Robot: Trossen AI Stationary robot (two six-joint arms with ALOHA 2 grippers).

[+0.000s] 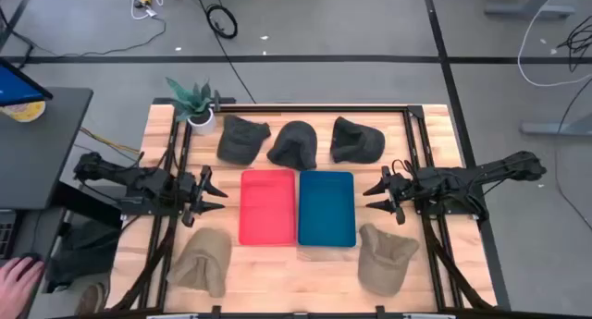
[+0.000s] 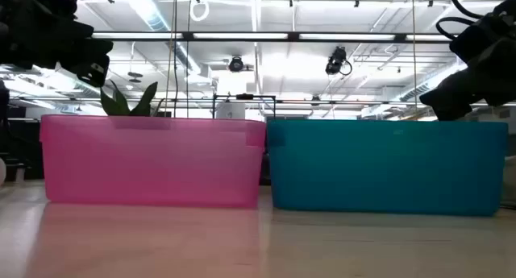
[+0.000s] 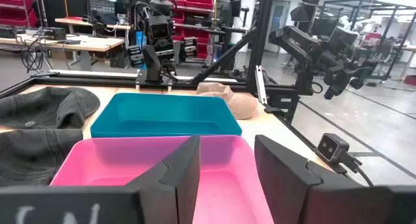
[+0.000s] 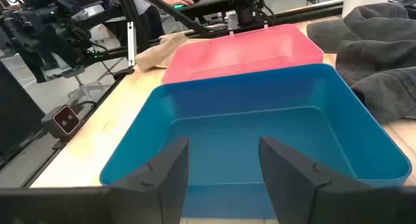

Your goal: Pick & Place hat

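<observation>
High view shows the table (image 1: 435, 116) laid out like a sorting start: two bins side by side in the middle, pink bin (image 1: 267, 206) and teal bin (image 1: 326, 207), both empty. Five hats ring them, three dark hats (image 1: 293, 143) at the back, two tan hats (image 1: 203, 259) in front. Left gripper (image 1: 220, 196) and right gripper (image 1: 371, 196) flank the bins, both spread open, holding nothing.

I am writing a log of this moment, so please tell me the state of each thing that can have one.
Left end effector: open, holds nothing, beside pink bin.
Right end effector: open, holds nothing, beside blue bin.
Pink bin: upright, nothing inside.
Blue bin: upright, nothing inside.
Three dark hats: on table, outside bins.
Two tan hats: on table, outside bins.
</observation>
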